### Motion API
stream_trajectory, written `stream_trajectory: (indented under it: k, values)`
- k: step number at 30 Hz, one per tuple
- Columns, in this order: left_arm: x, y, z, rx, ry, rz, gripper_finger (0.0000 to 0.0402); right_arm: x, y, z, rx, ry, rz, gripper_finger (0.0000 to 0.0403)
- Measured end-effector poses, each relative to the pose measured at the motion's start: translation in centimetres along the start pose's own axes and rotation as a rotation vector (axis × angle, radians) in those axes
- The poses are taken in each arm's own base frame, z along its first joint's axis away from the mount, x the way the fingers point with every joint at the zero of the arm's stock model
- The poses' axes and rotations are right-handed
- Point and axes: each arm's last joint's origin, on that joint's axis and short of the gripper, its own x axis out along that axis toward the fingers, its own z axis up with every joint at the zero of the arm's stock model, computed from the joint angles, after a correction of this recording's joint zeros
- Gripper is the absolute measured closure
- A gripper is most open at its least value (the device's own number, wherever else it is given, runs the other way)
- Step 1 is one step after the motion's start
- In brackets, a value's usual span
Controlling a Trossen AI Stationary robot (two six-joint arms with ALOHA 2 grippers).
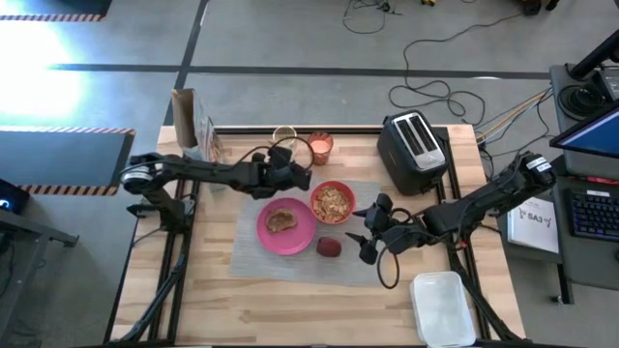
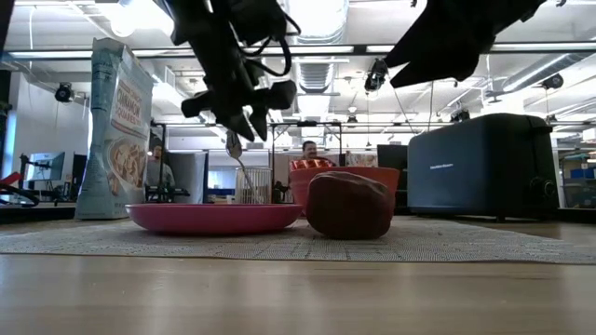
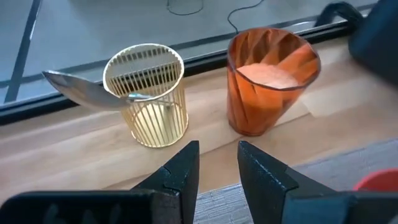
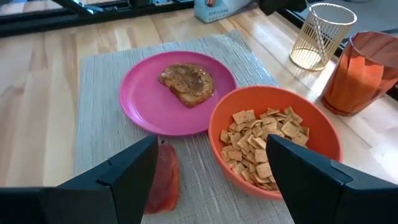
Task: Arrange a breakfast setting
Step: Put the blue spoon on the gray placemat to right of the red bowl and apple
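Your worktop (image 1: 290, 300) is pale wood, with an open-plan office visible beyond its far edge, where a person (image 2: 308, 152) sits. The grey woven placemat (image 1: 261, 259) lies across the middle. On it sits the pink plate (image 1: 295, 237) with the toast slice (image 1: 281, 219) on it, and the red bowl (image 1: 334, 202) of cereal squares just beside the plate, toward the far edge. The dark red patty (image 1: 329, 247) lies on the mat just beside the plate's near-right rim.

Off the mat, along the far edge, you have a gold wire cup (image 3: 148, 96) and the glass of orange drink (image 1: 321, 147) near each other, the black toaster (image 1: 413, 152) toward the far right corner, and a cereal box (image 1: 191, 125) toward the far left corner. A white container (image 1: 443, 307) sits at the near right corner.

Your left gripper (image 1: 287, 166) hangs above the mat's far edge, near the wire cup, fingers (image 3: 260, 176) narrowed — the left wrist view shows nothing between them, the metal spoon (image 2: 240, 158) standing in the cup, bowl end up. Your right gripper (image 1: 368, 235) hovers at the mat's right edge, jaws spread wide and holding nothing — the patty and bowl lie just ahead of it.
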Motion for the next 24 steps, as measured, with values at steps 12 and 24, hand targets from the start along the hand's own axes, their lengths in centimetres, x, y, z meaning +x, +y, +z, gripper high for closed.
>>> stream_trajectory:
  k: [12, 24]
  values:
    - [0.7, 0.4, 0.5, -0.249, -0.069, 0.061, 0.0307, 0.5, -0.8, 0.3, -0.04, 0.004, -0.033, 0.0115]
    - [-2.6, -0.1, 4.9, 0.05, 0.175, -0.061, 0.0307, 1.1, -1.9, 0.3, -0.108, 0.037, -0.085, 0.0115]
